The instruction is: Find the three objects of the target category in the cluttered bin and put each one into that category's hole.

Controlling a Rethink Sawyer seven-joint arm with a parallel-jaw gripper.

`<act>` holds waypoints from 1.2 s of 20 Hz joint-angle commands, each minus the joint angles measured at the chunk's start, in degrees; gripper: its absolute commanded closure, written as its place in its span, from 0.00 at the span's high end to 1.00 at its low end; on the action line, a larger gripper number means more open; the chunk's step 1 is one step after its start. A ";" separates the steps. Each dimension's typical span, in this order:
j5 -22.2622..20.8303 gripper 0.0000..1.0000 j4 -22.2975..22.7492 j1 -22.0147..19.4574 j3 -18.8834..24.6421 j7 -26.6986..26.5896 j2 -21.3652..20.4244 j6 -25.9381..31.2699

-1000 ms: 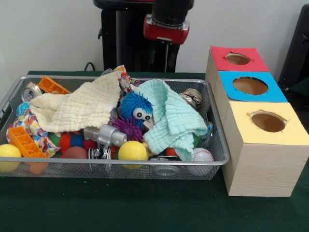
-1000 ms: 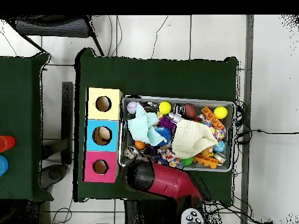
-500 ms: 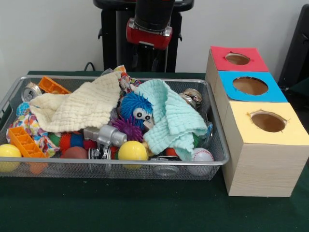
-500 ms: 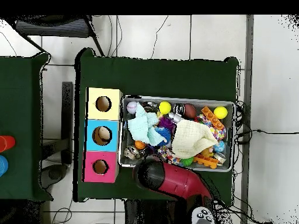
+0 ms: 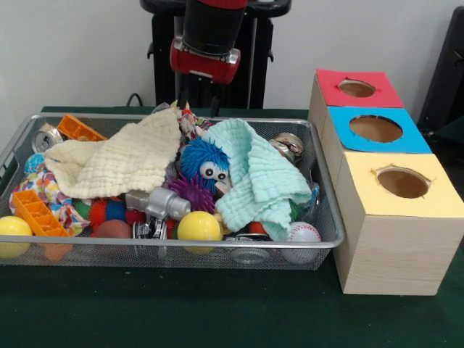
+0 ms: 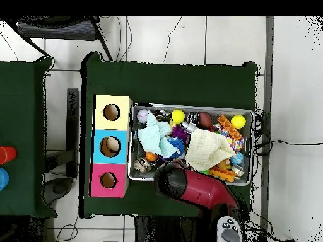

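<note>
The end effector (image 5: 197, 101) hangs above the far rim of the bin (image 5: 330, 243); it is wide open. No clear plastic piece shows, so in my judgement it may catch the cream cloth (image 5: 261, 177) in the bin instead.

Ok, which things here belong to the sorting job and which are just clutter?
Job: bin, red-topped hole, gripper; the clear plastic pieces are not plainly visible.
Clutter: cream cloth, mint cloth, blue fuzzy toy, baseball, metal can, blue-topped hole, yellow-topped hole.

Silver mesh bin (image 5: 217, 255), cluttered, beside box row.
Red-topped round hole (image 5: 357, 88) at the far end; no clear plastic pieces discernible.
</note>
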 commanded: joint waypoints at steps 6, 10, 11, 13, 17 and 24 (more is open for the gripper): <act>-5.83 1.00 -10.62 -7.60 3.40 1.78 4.51 -2.76; -6.84 1.00 -11.58 -10.60 5.61 1.77 7.15 -4.85; -7.06 1.00 -11.71 -11.67 6.61 1.93 8.61 -6.07; -7.21 1.00 -12.09 -12.82 7.94 2.60 10.98 -7.75; -7.52 1.00 -12.11 -13.57 9.27 4.65 13.95 -11.26; -6.71 1.00 -10.58 -14.31 11.71 6.59 16.80 -14.94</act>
